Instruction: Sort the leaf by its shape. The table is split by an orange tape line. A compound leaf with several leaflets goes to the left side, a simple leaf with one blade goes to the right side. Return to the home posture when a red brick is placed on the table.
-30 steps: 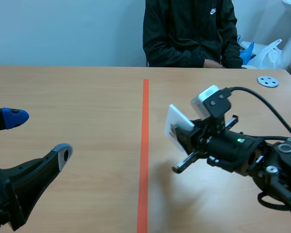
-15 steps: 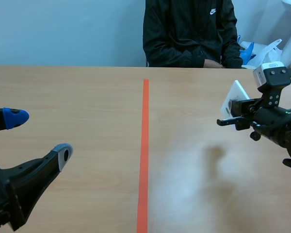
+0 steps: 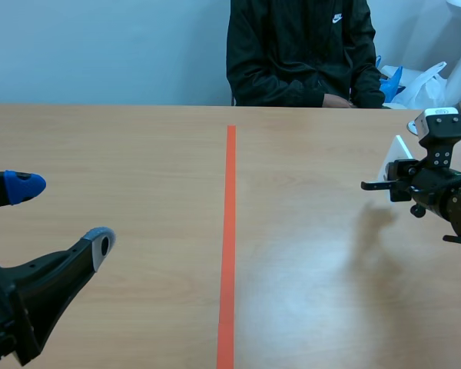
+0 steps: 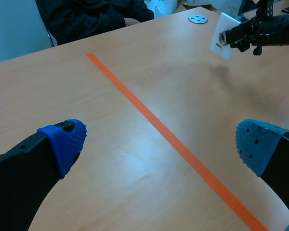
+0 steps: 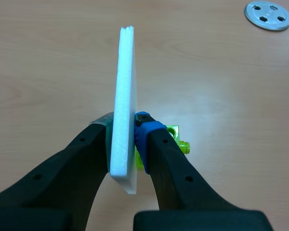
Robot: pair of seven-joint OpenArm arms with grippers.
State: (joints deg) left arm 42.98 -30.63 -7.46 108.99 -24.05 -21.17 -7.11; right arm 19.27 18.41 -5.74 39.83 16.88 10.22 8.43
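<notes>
My right gripper hovers above the table's right side, well right of the orange tape line, and is shut on a white foam card. In the right wrist view the card stands edge-on between the fingers, so its face is hidden. A lime green brick shows right behind the card at its lower part. No leaf is visible on the card from any view. The left wrist view shows the card in the distance. At the near left my left gripper holds still, open with nothing in it.
A person in a black jacket sits across the table. A round metal disc lies on the table ahead of the right gripper, at the far right. White bags sit behind the table's far right corner.
The right arm has carried the white card from just right of the tape line out to the far right of the table. The left arm has not moved.
</notes>
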